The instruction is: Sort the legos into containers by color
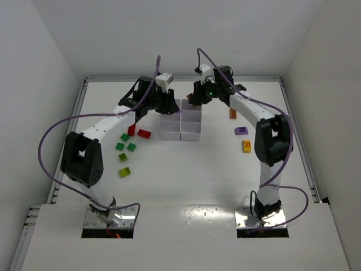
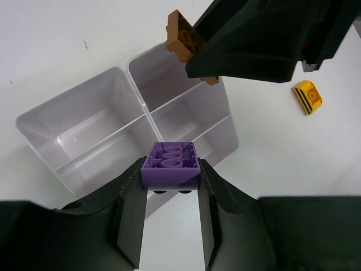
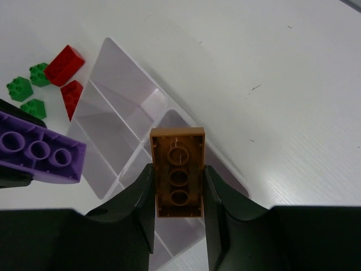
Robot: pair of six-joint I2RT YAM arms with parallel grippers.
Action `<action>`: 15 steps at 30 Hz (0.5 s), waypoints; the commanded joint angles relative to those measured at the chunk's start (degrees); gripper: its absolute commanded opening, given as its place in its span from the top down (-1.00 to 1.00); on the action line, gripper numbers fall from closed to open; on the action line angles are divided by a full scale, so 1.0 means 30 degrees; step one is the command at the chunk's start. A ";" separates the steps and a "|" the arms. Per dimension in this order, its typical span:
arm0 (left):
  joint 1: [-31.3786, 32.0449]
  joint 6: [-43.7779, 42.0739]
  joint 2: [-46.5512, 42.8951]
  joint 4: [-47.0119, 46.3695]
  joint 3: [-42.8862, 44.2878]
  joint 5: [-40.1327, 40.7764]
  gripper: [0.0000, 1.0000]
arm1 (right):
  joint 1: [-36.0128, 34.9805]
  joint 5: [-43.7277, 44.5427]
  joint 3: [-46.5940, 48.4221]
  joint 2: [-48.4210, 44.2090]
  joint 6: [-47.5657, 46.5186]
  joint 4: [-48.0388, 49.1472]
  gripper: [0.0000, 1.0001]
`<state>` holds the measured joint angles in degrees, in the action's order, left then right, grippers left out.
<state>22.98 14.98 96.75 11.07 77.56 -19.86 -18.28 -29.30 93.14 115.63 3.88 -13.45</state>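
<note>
The white six-compartment tray stands at the back middle of the table. My left gripper is shut on a purple brick, underside up, above the tray's far end. My right gripper is shut on an orange-brown brick, underside toward the camera, over the tray. In the top view both grippers, left and right, meet over the tray's far end. The orange-brown brick also shows in the left wrist view, and the purple one in the right wrist view.
Left of the tray lie two red bricks, several green bricks and a lime-yellow one. Right of it lie an orange-brown brick, a purple brick and a yellow brick. White walls enclose the table.
</note>
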 commanded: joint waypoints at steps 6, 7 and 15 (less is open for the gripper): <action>-0.0395 0.0250 0.0151 -0.0585 0.0397 -0.0793 1.00 | -0.0527 0.0802 0.1149 0.0508 -0.2404 0.0676 0.72; -0.0395 0.0250 0.0152 -0.0585 0.0397 -0.0996 1.00 | -0.0527 0.0802 0.1149 0.0508 -0.2638 0.0676 0.68; -0.0395 0.0250 0.0502 -0.0585 0.0573 -0.1174 1.00 | -0.0878 0.1622 0.0712 0.0332 -0.3227 0.0676 0.13</action>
<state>22.46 15.33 97.23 11.03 77.58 -22.15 -20.36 -25.45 93.91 117.19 -3.60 -13.45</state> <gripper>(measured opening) 0.417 0.407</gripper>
